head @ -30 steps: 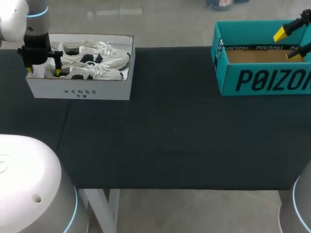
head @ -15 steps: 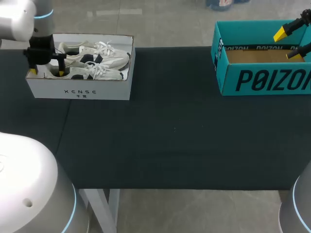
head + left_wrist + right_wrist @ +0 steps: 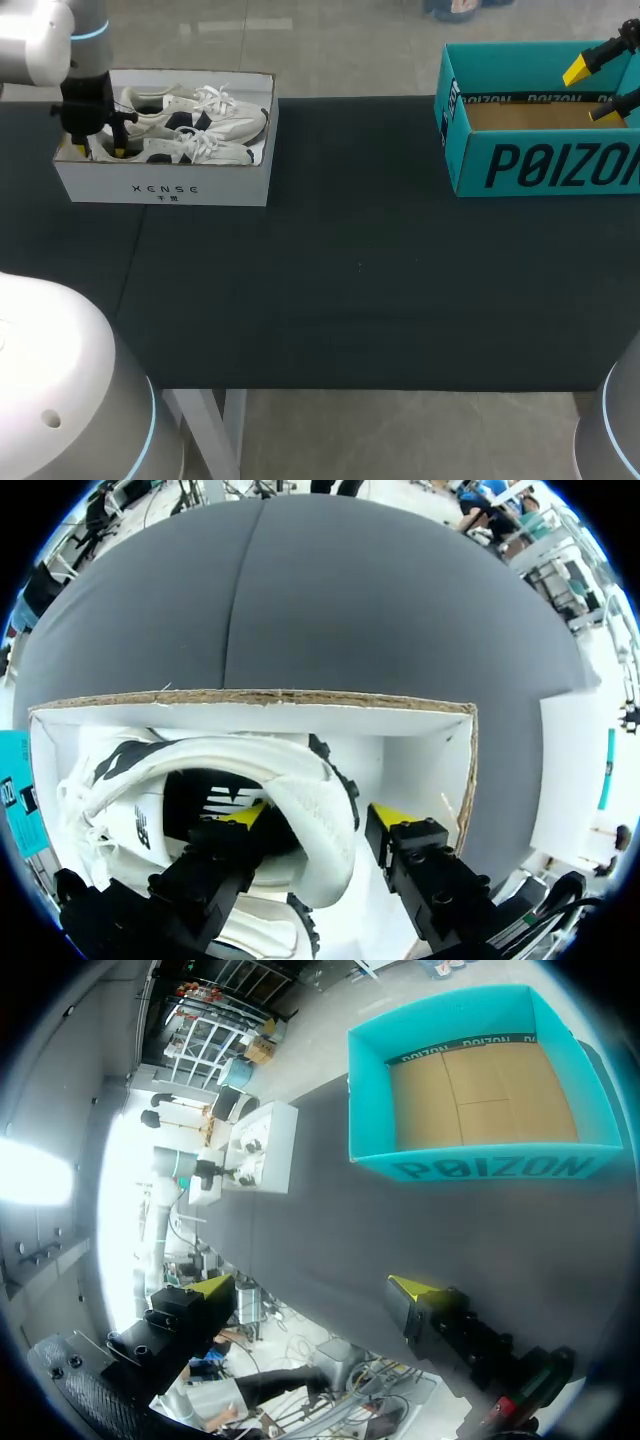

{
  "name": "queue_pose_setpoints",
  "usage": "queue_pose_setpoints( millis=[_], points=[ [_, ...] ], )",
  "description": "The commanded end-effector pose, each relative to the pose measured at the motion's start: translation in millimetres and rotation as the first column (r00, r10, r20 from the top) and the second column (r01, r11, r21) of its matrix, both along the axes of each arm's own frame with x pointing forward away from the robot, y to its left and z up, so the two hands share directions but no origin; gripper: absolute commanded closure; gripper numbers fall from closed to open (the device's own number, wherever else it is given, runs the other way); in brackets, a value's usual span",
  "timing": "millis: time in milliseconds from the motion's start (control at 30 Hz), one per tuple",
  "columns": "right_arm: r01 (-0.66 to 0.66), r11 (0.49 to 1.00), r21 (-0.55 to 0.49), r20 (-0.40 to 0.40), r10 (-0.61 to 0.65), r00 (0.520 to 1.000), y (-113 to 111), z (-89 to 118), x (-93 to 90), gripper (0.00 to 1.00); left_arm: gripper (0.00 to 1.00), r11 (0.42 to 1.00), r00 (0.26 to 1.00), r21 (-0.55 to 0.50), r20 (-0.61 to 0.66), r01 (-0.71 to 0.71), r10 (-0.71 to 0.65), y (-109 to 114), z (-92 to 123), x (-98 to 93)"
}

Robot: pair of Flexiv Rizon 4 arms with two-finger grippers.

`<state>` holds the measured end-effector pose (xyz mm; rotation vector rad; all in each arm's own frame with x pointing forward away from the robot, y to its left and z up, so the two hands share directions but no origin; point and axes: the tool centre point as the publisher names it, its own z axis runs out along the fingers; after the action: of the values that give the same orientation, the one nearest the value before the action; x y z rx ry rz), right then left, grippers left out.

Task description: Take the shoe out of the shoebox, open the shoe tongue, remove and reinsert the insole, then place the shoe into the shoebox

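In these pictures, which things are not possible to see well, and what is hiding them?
Insole of the near white sneaker: in the left wrist view it is lost in the dark opening, partly filled by the left gripper; in the head view it is too small.
Far white sneaker: head view, partly covered by the near one inside the white cardboard shoebox.
Right gripper and teal cardboard box: head view, both cut off by the right edge.

Soft, even overhead light fills the head view. The dark tabletop [image 3: 360, 270] shows no glare, and the white shoebox [image 3: 165, 185] and the teal box [image 3: 540, 165] cast only faint shadows. In the left wrist view the shoe [image 3: 320, 820] is brightly lit, its opening is in shadow, and the white shoebox's straight rim bows. In the right wrist view white glare burns out the room beyond the tabletop's left end.
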<state>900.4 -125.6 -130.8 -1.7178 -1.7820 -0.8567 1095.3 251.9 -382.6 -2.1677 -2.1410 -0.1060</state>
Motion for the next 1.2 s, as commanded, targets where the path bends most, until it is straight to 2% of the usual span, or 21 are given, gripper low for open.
queue_pose_setpoints(
  millis=[33, 133, 200, 233, 267, 333, 367, 400, 433, 467, 633, 833, 967, 1133, 1200],
  points=[
    [0.000, 1.000, -0.002, -0.001, 0.000, 1.000, 0, 0, 0.4, 0.00, 0.33, 1.000, 1.000, -0.002, -0.002, 0.004, -0.004, 3, -6, -0.7],
    [0.000, 1.000, -0.002, -0.001, 0.000, 1.000, 0, 0, 0.4, 0.00, 0.31, 1.000, 1.000, 0.002, -0.015, 0.003, -0.003, 5, -12, -0.4],
    [0.000, 1.000, -0.002, -0.001, 0.000, 1.000, 0, 0, 0.4, 0.00, 0.40, 1.000, 1.000, 0.009, -0.021, 0.003, -0.003, 6, -16, -0.2],
    [0.000, 1.000, -0.002, -0.001, 0.000, 1.000, 0, 0, 0.4, 0.00, 0.50, 1.000, 1.000, 0.007, -0.024, 0.001, -0.001, 6, -17, -0.1],
    [0.000, 1.000, -0.002, -0.001, 0.000, 1.000, 0, 0, 0.4, 0.00, 0.54, 1.000, 1.000, 0.006, -0.026, -0.002, 0.002, 6, -18, -0.1],
    [0.000, 1.000, -0.002, -0.001, 0.000, 1.000, 0, 0, 0.4, 0.00, 0.69, 1.000, 1.000, 0.001, -0.029, -0.006, 0.006, 6, -19, -0.2],
    [0.000, 1.000, -0.002, -0.001, 0.000, 1.000, 0, 0, 0.4, 0.00, 0.81, 1.000, 1.000, 0.001, -0.030, -0.007, 0.007, 7, -20, -0.4],
    [0.000, 1.000, -0.002, -0.001, 0.000, 1.000, 0, 0, 0.4, 0.00, 0.87, 1.000, 0.999, 0.005, -0.033, -0.007, 0.007, 7, -21, -0.7],
    [0.000, 1.000, -0.002, -0.001, 0.000, 1.000, 0, 0, 0.4, 0.00, 0.89, 1.000, 0.999, 0.005, -0.034, -0.006, 0.006, 7, -21, -0.8],
    [0.000, 1.000, -0.002, -0.001, 0.000, 1.000, 0, 0, 0.4, 0.00, 1.00, 1.000, 0.999, 0.005, -0.035, -0.004, 0.005, 7, -21, -0.9],
    [0.000, 1.000, -0.002, -0.001, 0.000, 1.000, 0, 0, 0.4, 0.00, 1.00, 1.000, 1.000, 0.004, -0.023, 0.007, -0.007, 9, -14, -1.1],
    [0.000, 1.000, -0.002, -0.001, 0.000, 1.000, 0, 0, 0.4, 0.00, 1.00, 1.000, 1.000, -0.004, 0.011, 0.015, -0.015, 11, 7, -0.3],
    [0.000, 1.000, -0.002, -0.001, 0.000, 1.000, 0, 0, 0.4, 0.00, 1.00, 0.999, 0.998, -0.023, 0.054, -0.026, 0.027, 12, 31, -2.1],
    [0.000, 1.000, -0.002, -0.001, 0.000, 1.000, 0, 0, 0.4, 0.00, 1.00, 0.995, 0.990, -0.052, 0.108, -0.088, 0.093, 4, 78, -8.1],
    [0.000, 1.000, -0.002, -0.001, 0.000, 1.000, 0, 0, 0.4, 0.00, 1.00, 0.995, 0.990, -0.052, 0.108, -0.088, 0.093, 4, 78, -8.1]
  ],
)
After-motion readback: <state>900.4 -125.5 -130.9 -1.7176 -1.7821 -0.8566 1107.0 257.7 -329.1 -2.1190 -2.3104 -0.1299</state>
